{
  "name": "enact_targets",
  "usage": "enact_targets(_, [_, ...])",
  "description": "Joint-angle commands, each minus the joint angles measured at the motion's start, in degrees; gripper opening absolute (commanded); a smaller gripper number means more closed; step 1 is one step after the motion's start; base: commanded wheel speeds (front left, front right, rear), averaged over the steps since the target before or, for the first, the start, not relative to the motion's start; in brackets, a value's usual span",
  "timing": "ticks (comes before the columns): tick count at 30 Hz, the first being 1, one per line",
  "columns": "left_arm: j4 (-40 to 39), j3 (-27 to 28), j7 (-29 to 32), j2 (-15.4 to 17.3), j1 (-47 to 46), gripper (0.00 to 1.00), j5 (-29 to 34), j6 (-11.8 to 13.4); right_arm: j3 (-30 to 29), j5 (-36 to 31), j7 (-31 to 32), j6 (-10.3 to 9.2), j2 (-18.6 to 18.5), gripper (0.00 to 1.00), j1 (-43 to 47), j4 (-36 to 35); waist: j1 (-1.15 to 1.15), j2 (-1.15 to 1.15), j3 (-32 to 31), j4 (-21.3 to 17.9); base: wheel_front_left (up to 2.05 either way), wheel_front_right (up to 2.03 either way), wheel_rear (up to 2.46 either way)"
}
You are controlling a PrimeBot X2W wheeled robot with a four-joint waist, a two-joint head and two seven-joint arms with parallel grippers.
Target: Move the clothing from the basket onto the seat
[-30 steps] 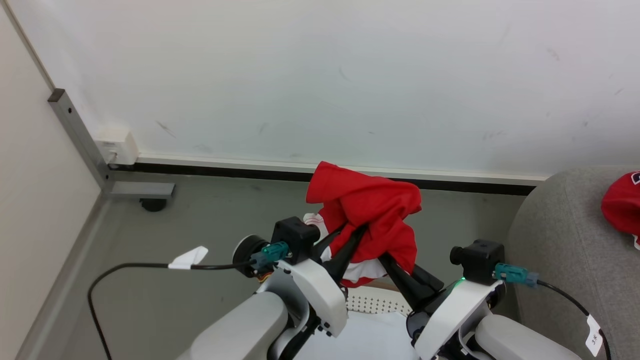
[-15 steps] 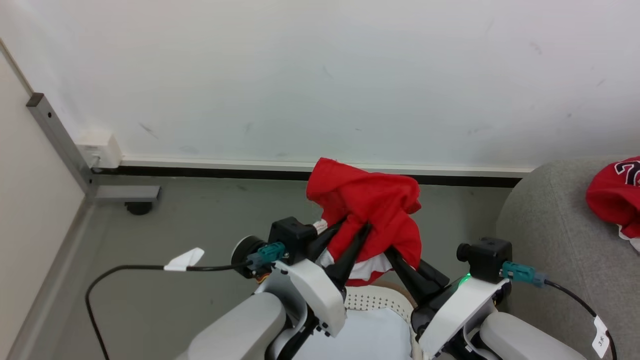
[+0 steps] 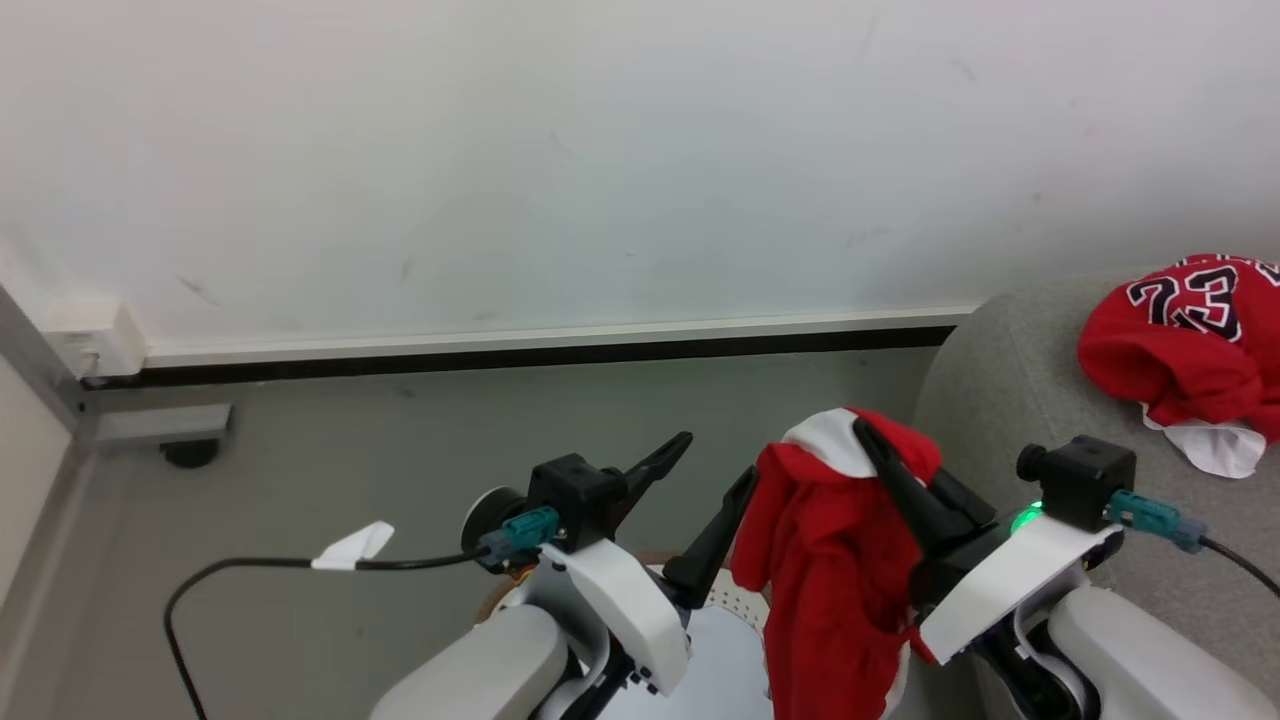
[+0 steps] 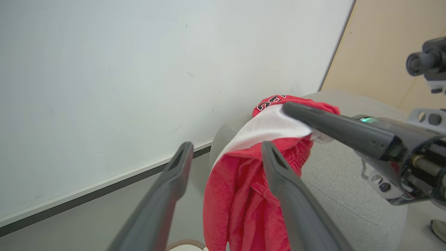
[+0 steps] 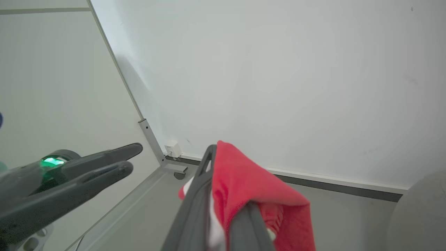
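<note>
Right jaws clamped on red garment (image 3: 820,570) — cloth hangs below them; left jaws spread, empty, just beside it.

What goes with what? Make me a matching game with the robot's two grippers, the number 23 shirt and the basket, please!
Things:
1. left gripper
2. right gripper
3. number 23 shirt
4. basket

States or places:
A. lying on the grey sofa
B. shut on the red garment, which hangs from it
C. open, holding nothing
D. low down, beneath the grippers

Pairs: 1-C, 2-B, 3-A, 4-D
</note>
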Motion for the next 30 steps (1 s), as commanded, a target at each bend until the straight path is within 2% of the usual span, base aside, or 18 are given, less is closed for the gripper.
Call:
enact_targets(1, [-0.45, 0.12, -0.52, 0.30, 1.01, 1.00, 0.11, -0.18, -1.51, -1.19, -0.18, -0.13, -1.26, 0.00, 0.67, -0.88, 0.00, 0.00, 0.36, -2.18, 0.00, 0.00, 0.00])
enact_targets(12, [-2.02, 0.13, -1.33, -0.37, 1.50, 1.00, 1.91, -0.48, -10.15, -7.86, -0.18, -0.13, -7.37, 0.00, 2.46, -6.71, 0.00, 0.00, 1.65, -11.28, 0.00, 0.00, 0.00])
enact_targets(18, [-2.52, 0.16, -1.59, -0.56, 1.14, 1.00, 2.83, -1.03, -15.91, -11.24, -0.18, -0.13, -9.00, 0.00, 4.37, -9.88, 0.00, 0.00, 2.98, -15.95, 0.00, 0.00, 0.00])
enact_targets(22, [-2.55, 0.21, -1.57, -0.51, 1.00, 1.00, 3.47, -1.36, -18.82, -13.23, -0.18, -0.13, -9.39, 0.00, 5.99, -11.52, 0.00, 0.00, 3.89, -18.69, 0.00, 0.00, 0.00])
enact_targets(30, [-2.24, 0.47, -1.66, -0.76, 0.40, 1.00, 4.11, -2.23, -20.82, -14.87, 0.11, -0.13, -7.13, 0.00, 9.57, -12.49, 0.00, 0.00, 5.26, -22.58, 0.00, 0.00, 0.00])
